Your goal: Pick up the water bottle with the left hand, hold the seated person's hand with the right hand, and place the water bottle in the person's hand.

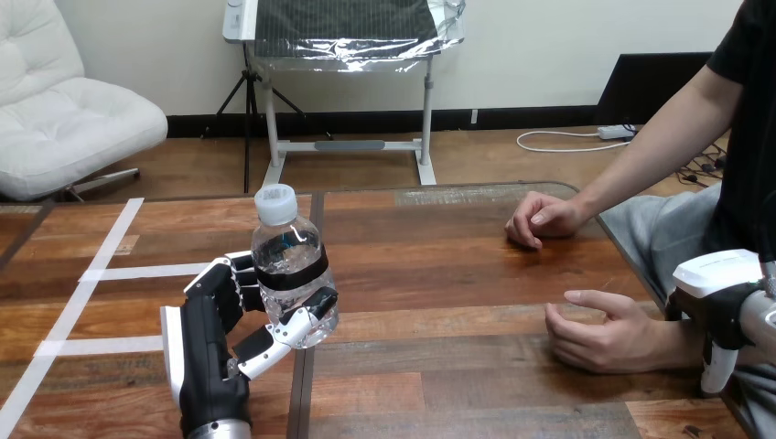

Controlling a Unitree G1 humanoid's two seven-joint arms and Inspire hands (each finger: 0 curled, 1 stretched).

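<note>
- The head view looked forward and down across the wooden surface (439, 274), from above and behind the left hand (206, 343).
- It sat near: the fingers (302, 326) showed large, with the surface's far edge well beyond them.

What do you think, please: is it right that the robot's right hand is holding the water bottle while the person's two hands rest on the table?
Not quite: the head view shows the left hand curled round the water bottle, not the right. The person's two hands, the farther and the nearer, do rest on the table.
</note>
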